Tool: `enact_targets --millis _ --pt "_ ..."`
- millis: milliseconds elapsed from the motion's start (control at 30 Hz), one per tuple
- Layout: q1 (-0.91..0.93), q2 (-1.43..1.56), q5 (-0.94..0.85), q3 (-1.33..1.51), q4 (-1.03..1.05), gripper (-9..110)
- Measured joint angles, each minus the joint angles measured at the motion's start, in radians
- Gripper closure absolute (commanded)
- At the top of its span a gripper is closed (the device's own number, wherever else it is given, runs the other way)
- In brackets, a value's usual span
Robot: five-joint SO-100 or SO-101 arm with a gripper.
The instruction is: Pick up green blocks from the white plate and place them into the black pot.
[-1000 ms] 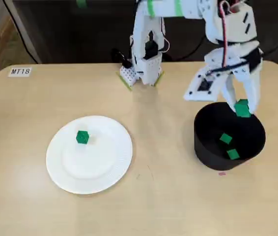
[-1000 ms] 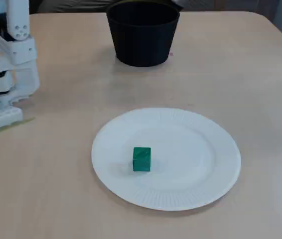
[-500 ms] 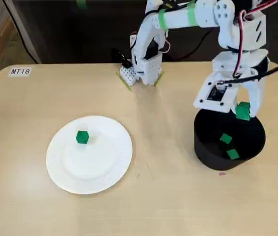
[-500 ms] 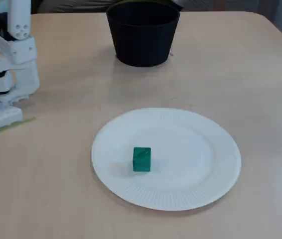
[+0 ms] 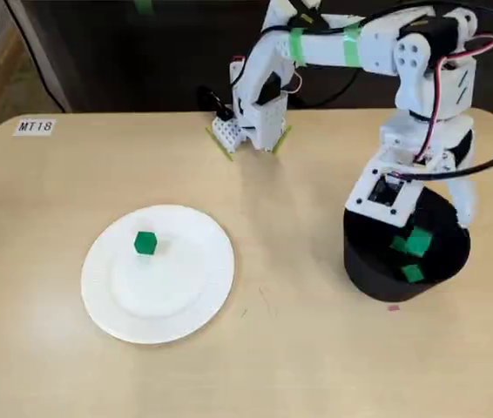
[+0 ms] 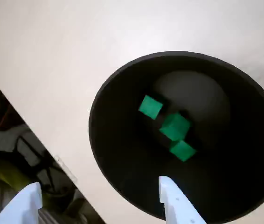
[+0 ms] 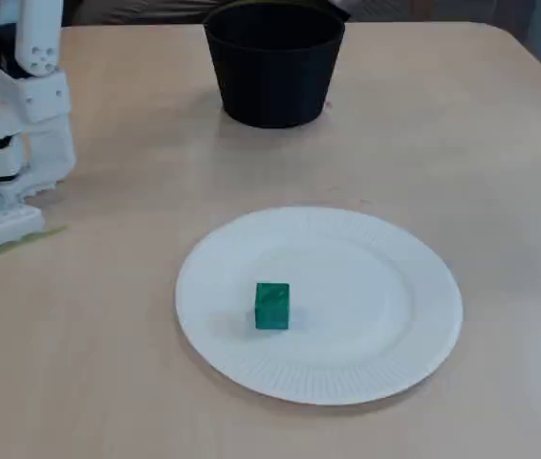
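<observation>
End effector (image 5: 434, 216): positioned directly over the black pot (image 5: 367, 277) at the right side of the tabletop (image 5: 299, 348) in a fixed view. In the wrist view the end effector (image 6: 99, 205) shows two white fingers (image 6: 176, 203) spread wide apart, with nothing between them. One finger lies over the pot's near rim, the other outside the pot over the tabletop edge.

Black pot (image 6: 118, 154): upright, mouth open. Two green blocks lie inside and a third is still dropping in, grouped near the centre of the floor in the wrist view: upper block (image 6: 150, 107), middle block (image 6: 175, 126) and lower block (image 6: 183, 150). The middle block appears larger than the other two. It is the one still dropping. The upper block sits slightly apart from the middle block; the middle and lower blocks appear to touch in that view.

White plate (image 5: 172, 292): on the left half of the tabletop in the same fixed view, well apart from the pot. One remaining green block (image 5: 145, 243) sits on it, off-centre toward the far left of the plate. In a fixed view looking down at a slant, this block (image 7: 271, 306) stands flat on the plate (image 7: 376, 316), left of centre, with the pot (image 7: 273, 81) beyond it.

Arm base (image 5: 251, 122): fixed at the far edge of the tabletop. A label reading MT18 (image 5: 36, 127) is at the far left corner.
</observation>
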Motion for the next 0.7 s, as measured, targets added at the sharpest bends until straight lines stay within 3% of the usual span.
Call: enact_targets --millis 67,233,433,633,700 --pt "0.009 0.002 0.014 0.000 0.000 104" --pt "0.147 0.051 0.049 0.005 -0.002 104" --pt "0.480 0.146 0.054 0.057 -0.031 104" --pt "0.765 0.591 0.080 0.676 -0.531 104" --pt "0.847 0.693 0.080 0.890 -0.612 104"
